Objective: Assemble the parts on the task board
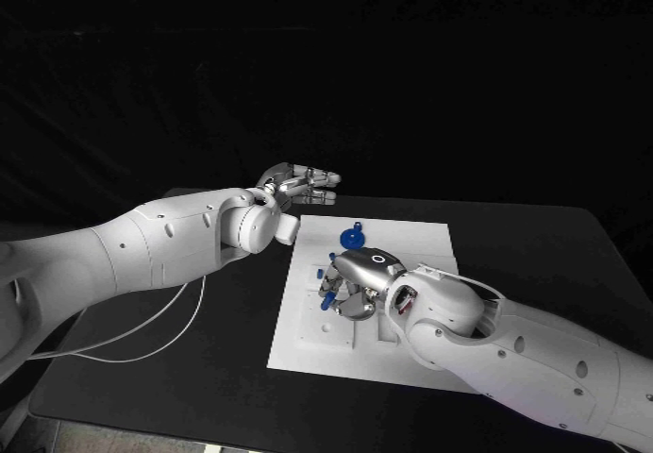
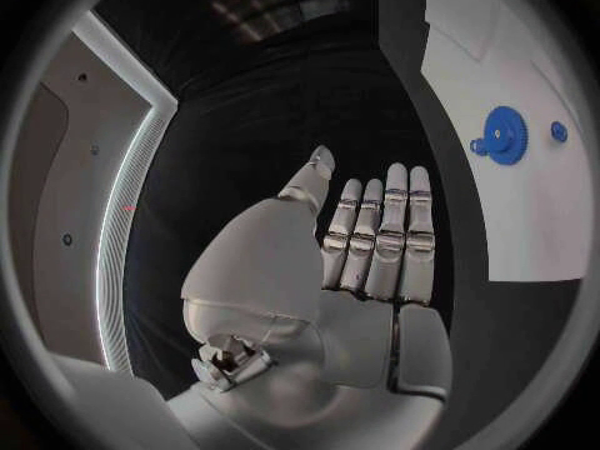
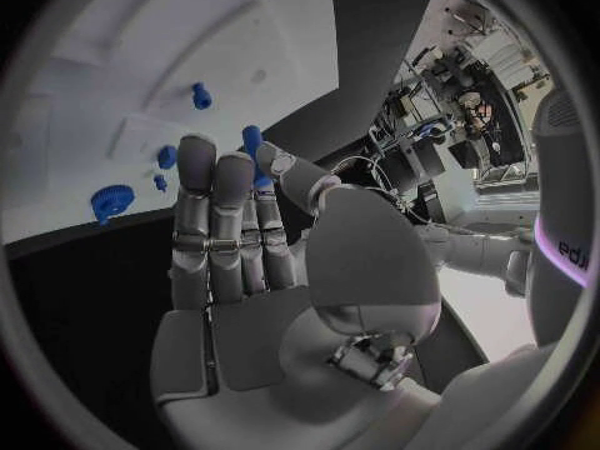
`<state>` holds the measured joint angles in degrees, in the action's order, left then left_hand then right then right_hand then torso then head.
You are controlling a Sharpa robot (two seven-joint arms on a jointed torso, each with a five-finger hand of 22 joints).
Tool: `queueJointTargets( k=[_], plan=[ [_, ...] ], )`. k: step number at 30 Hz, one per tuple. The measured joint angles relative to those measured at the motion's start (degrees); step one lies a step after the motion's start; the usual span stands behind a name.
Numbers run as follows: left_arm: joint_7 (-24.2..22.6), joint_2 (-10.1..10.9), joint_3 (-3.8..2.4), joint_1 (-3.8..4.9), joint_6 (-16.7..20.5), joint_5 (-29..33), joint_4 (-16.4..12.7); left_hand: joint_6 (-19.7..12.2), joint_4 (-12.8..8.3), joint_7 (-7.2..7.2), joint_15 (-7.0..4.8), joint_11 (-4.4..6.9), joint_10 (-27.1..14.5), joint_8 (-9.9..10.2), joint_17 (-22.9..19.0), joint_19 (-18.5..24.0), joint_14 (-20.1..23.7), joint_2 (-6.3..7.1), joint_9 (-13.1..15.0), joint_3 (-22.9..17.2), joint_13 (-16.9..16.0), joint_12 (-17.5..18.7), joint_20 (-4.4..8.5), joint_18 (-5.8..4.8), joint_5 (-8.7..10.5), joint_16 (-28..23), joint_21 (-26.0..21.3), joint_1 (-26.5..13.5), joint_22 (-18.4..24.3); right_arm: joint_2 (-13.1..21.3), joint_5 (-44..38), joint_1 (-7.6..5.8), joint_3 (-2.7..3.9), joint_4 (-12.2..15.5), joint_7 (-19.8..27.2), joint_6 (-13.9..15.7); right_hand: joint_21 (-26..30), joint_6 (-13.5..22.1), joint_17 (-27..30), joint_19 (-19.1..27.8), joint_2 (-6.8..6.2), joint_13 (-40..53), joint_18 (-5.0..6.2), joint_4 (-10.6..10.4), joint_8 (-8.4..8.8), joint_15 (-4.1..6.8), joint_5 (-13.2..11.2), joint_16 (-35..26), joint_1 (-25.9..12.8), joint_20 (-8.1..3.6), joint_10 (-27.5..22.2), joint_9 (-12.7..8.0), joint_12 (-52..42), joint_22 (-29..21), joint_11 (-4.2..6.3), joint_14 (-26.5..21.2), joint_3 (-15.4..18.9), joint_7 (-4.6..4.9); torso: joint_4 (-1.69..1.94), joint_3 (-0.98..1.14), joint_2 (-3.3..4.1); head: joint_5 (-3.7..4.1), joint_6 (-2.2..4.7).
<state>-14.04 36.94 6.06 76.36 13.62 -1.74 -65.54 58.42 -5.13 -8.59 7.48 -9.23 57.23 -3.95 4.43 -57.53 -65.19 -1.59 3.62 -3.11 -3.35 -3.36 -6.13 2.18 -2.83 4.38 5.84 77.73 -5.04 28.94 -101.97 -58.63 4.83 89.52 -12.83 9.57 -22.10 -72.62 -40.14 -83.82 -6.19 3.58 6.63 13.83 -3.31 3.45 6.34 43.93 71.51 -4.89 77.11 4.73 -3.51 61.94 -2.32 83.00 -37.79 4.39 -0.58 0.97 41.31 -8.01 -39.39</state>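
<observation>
Task board [image 1: 409, 236] — flat white plate, toothed blue gear [image 1: 353, 234]

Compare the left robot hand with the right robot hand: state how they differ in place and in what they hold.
The left robot hand hangs over the black table, beyond the task board's far corner; the right robot hand is over the task board. The left robot hand holds nothing, its fingers straight and close together; the right robot hand pinches a blue part between thumb and finger. Both are silver, on white arms.
</observation>
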Motion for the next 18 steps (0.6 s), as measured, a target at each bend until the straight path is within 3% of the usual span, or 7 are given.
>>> queueJointTargets(
  k=[8, 18],
  plan=[
    [0.0, -0.1, -0.01, 0.00, 0.0, 0.0, 0.0, -0.2, 0.6, -0.20, 0.29, 0.00, 0.0, 0.0, -0.2, 0.0, 0.7, 0.32, 0.0, 0.1, 0.0, 0.0, 0.00, 0.00, 0.00, -0.2, 0.0, -0.3, 0.1, -0.4, -1.4, 0.01, -2.04, 0.1, -0.1, -1.1, 0.0, -0.1, 0.0, 0.0, 0.00, 0.0, 0.00, 0.1, -0.18, 0.09, 0.5, 0.0, 0.0, 0.00, 0.0, 0.0, 0.1, 0.1, 0.01, -0.1, 0.1, -0.06, -0.03, 0.01, 0.04, -0.01, -0.43],
    [-0.1, -0.3, -0.01, 0.00, 0.0, 0.0, 0.2, -0.2, 0.7, -0.20, 0.29, 0.00, 0.0, 0.0, -0.2, 0.2, 0.7, 0.31, 0.0, 0.1, 0.0, 0.0, -0.21, 0.00, 0.00, -0.2, 0.0, -0.3, 0.1, -1.0, -2.6, 0.07, -2.73, -0.3, -0.1, -2.1, 0.0, -0.1, 0.0, -0.1, -0.01, 0.0, 0.01, 0.2, -0.18, 0.17, 0.5, 0.0, 0.0, -0.12, 0.0, -0.1, 0.1, 0.1, 0.02, -0.2, 0.2, -0.22, 0.16, 0.01, 0.05, -0.53, -0.83]
  ],
)
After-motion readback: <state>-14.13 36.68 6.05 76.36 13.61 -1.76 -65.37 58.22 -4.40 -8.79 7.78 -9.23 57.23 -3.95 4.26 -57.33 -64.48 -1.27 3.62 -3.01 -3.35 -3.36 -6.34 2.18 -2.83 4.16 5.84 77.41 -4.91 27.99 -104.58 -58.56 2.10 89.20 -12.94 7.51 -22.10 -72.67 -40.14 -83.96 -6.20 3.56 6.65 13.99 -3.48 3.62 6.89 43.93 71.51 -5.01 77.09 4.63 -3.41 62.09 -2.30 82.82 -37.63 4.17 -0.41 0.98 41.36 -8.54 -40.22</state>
